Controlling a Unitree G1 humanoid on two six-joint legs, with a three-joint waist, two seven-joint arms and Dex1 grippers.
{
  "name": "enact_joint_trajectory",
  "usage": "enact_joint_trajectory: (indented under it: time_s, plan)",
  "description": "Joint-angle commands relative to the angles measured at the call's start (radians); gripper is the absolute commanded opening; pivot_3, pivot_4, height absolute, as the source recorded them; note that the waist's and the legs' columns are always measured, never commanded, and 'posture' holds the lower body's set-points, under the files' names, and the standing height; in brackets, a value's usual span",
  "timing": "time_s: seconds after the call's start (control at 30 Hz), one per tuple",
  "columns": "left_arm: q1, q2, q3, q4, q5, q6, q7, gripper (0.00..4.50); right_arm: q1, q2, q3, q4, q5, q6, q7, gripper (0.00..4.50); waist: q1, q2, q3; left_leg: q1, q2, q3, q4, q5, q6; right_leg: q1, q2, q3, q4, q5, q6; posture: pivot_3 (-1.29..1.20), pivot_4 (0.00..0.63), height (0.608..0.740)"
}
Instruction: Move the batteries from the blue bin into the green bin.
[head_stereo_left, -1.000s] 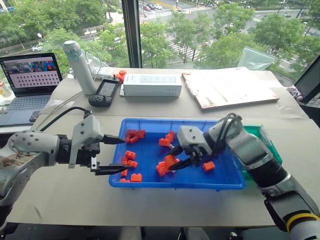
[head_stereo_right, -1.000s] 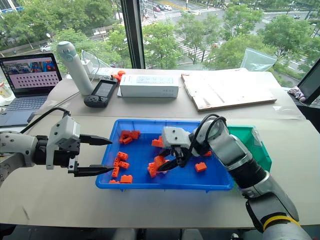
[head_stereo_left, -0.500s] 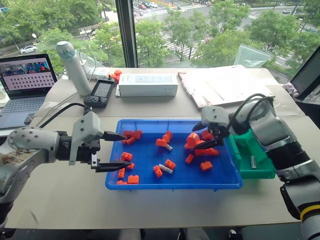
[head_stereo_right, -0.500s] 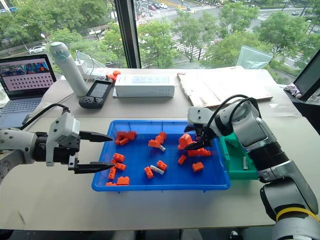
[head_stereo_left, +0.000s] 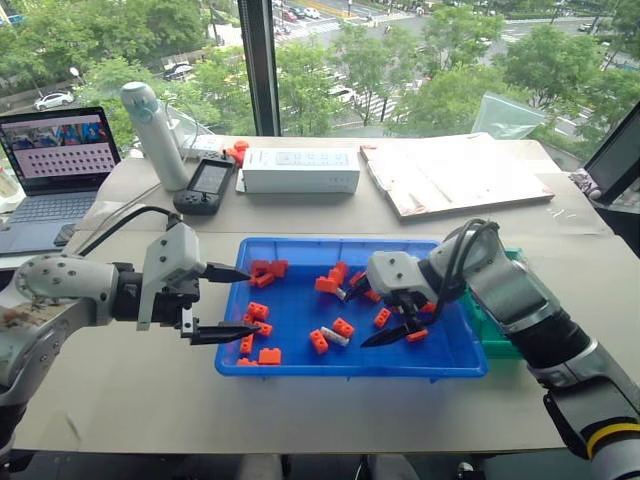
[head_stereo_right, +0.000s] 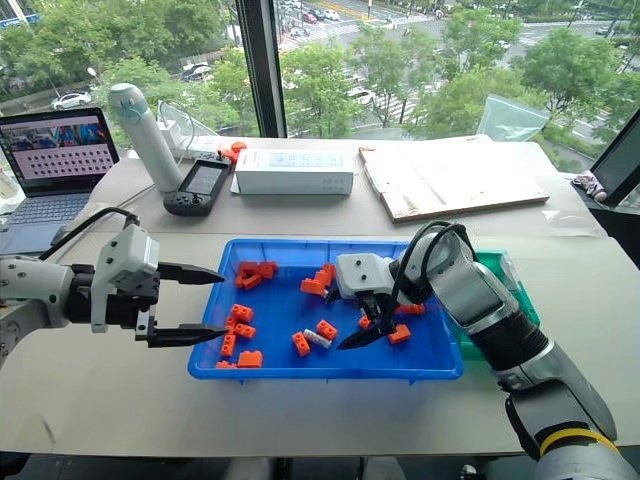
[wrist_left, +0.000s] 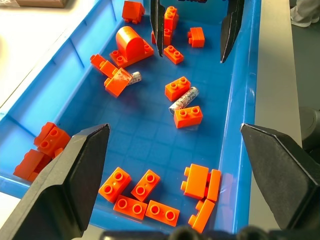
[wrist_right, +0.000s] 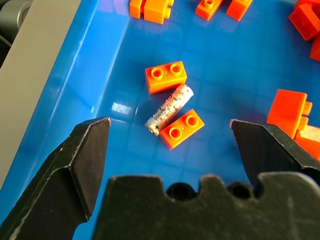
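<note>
The blue bin (head_stereo_left: 350, 368) lies in the middle of the table with several orange bricks in it. One of the batteries (head_stereo_left: 334, 337) lies between two bricks, also clear in the right wrist view (wrist_right: 169, 109). A second battery (wrist_left: 131, 78) rests beside a brick farther in. My right gripper (head_stereo_left: 372, 315) hangs open over the bin, its jaws wide on either side of the first battery and above it. My left gripper (head_stereo_left: 250, 303) stands open and empty at the bin's left rim. The green bin (head_stereo_right: 510, 290) sits at the blue bin's right end, partly behind my right arm.
At the back of the table stand a laptop (head_stereo_left: 60, 150), a white cylindrical device (head_stereo_left: 155, 135), a black handheld console (head_stereo_left: 208, 185), a white box (head_stereo_left: 300, 170) and a flat cardboard sheet (head_stereo_left: 455, 175). A window runs behind the table.
My right gripper went from the bin's middle to the green bin's side, opened wide, then swung back left and down over the battery between the bricks. The left arm stayed put.
</note>
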Motion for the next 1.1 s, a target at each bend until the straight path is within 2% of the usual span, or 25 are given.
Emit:
enact_joint_trajectory:
  time_s: [0.03, 0.37, 0.47, 0.77, 0.83, 1.03, 1.1]
  plan:
    - [0.004, 0.006, 0.021, -0.027, 0.002, -0.01, 0.004, 4.5, -0.027, 0.041, 0.021, 0.095, -0.044, -0.095, -0.015, 4.47, 0.0, 0.0, 0.0, 0.0, 0.0, 0.0, 0.0, 0.0, 0.0, 0.0, 0.0, 0.0, 0.0, 0.0, 0.0, 0.0, 0.15, 0.74]
    - [0.013, 0.003, 0.032, -0.049, -0.024, 0.014, 0.021, 4.5, -0.054, 0.107, 0.072, 0.261, -0.131, -0.238, 0.007, 4.47, 0.001, 0.0, 0.0, 0.0, 0.0, 0.0, 0.0, 0.0, 0.0, 0.001, 0.0, 0.0, 0.0, 0.0, 0.0, 0.0, 0.15, 0.74]
    - [0.023, 0.007, 0.044, -0.057, -0.037, 0.023, 0.025, 4.5, -0.051, 0.111, 0.074, 0.282, -0.147, -0.244, 0.005, 3.71, -0.001, 0.0, 0.0, 0.0, 0.0, 0.0, 0.0, 0.0, 0.0, 0.001, 0.0, 0.0, 0.0, 0.0, 0.0, 0.0, 0.15, 0.74]
    - [0.015, 0.01, 0.047, -0.045, -0.031, 0.024, 0.023, 4.5, -0.048, 0.074, 0.025, 0.295, -0.135, -0.174, 0.011, 0.59, -0.001, 0.0, 0.0, 0.0, 0.0, 0.0, 0.0, 0.0, 0.0, 0.003, 0.0, 0.0, 0.0, 0.0, 0.0, 0.0, 0.15, 0.74]
    - [0.012, 0.006, 0.042, -0.045, -0.031, 0.022, 0.023, 4.5, -0.045, 0.047, 0.01, 0.296, -0.138, -0.165, 0.012, 0.03, 0.001, 0.0, 0.0, 0.0, 0.0, 0.0, 0.0, 0.0, 0.0, 0.003, 0.0, 0.0, 0.0, 0.0, 0.0, 0.0, 0.15, 0.74]
    - [-0.001, 0.002, 0.025, -0.035, -0.024, 0.015, 0.018, 4.5, -0.049, 0.007, -0.019, 0.3, -0.143, -0.153, -0.005, 0.03, -0.002, 0.0, 0.0, 0.0, 0.0, 0.0, 0.0, 0.0, 0.0, 0.003, 0.0, 0.0, 0.0, 0.0, 0.0, 0.0, 0.15, 0.74]
    - [-0.01, 0.002, 0.018, -0.029, -0.021, 0.011, 0.013, 4.5, -0.064, 0.017, -0.05, 0.277, -0.107, -0.081, -0.005, 0.03, -0.003, 0.0, 0.0, 0.0, 0.0, 0.0, 0.0, 0.0, 0.0, 0.004, 0.0, 0.0, 0.0, 0.0, 0.0, 0.0, 0.15, 0.74]
